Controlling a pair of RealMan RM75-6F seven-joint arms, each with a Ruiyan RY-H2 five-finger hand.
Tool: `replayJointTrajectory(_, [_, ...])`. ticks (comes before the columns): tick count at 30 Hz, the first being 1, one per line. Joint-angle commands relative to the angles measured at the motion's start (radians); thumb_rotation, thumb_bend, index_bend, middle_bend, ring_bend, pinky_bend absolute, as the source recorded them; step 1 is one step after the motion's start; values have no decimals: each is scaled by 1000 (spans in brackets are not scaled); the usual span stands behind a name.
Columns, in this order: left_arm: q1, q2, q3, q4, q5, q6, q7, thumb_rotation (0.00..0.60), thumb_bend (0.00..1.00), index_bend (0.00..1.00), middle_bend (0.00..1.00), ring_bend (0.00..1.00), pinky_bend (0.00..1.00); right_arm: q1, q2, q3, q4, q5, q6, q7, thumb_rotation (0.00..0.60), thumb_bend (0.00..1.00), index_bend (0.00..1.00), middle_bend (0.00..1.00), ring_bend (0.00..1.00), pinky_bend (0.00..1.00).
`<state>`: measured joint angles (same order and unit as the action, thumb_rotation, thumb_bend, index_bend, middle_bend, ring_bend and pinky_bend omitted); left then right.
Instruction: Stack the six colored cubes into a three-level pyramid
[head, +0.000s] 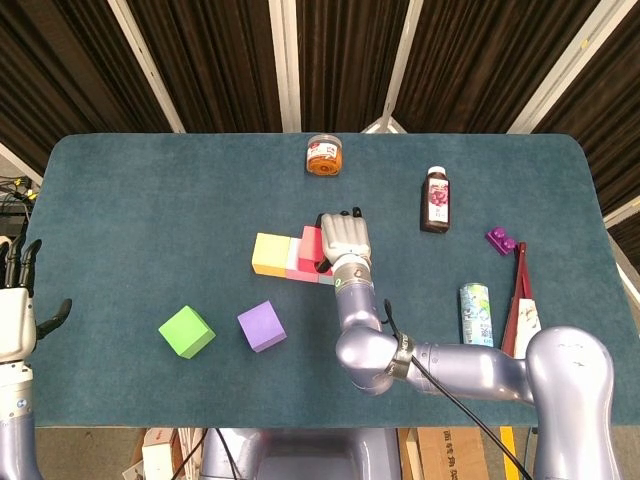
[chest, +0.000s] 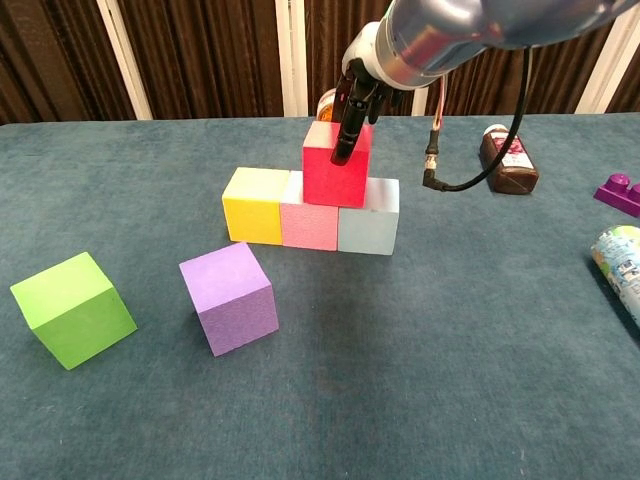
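The right robot hand (head: 343, 240) sits over the red cube (chest: 337, 164), its thumb on the cube's front face and its fingers behind the cube, pinching it. The red cube rests on the second level, straddling the seam between the pink cube (chest: 309, 223) and the pale blue cube (chest: 368, 217). The yellow cube (chest: 256, 204) touches the pink one on its left, so the bottom row of three stands complete on the bench (chest: 420, 350).

The purple cube (chest: 229, 297) and the green cube (chest: 72, 308) lie loose on the bench, nearer the robot and left of the row, well apart from each other and both turned askew to it. The left robot hand (head: 17, 300) hovers at the bench's left edge, fingers spread and holding nothing.

The cubes look like light, rigid blocks with flat matte faces, likely foam or painted wood, so they should be neither slippery nor fragile. Being light, they probably shift at a nudge, and the built row could slide if the red cube is dragged on release. The sound grasp is across two opposite side faces near mid-height, leaving the bottom face free to seat flat. The askew loose cubes would need squaring to the row before being set down.

A second cube beside the red and one on top remain to be placed.
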<state>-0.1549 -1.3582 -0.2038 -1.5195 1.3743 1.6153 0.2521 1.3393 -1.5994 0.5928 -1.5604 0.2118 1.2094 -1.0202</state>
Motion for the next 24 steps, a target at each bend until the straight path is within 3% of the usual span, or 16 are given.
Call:
replayJointTrajectory(1, [0, -1, 0, 0, 0, 0, 1, 600, 273, 97, 9, 0, 0, 0, -1, -1, 1, 3, -2, -2, 600, 278, 379, 316, 160, 0])
replayJointTrajectory(24, [0, -5, -3, 3, -1, 4, 1, 600, 273, 98, 7, 0, 0, 7, -3, 5, 9, -1, 3, 2, 600, 278, 379, 313, 158, 0])
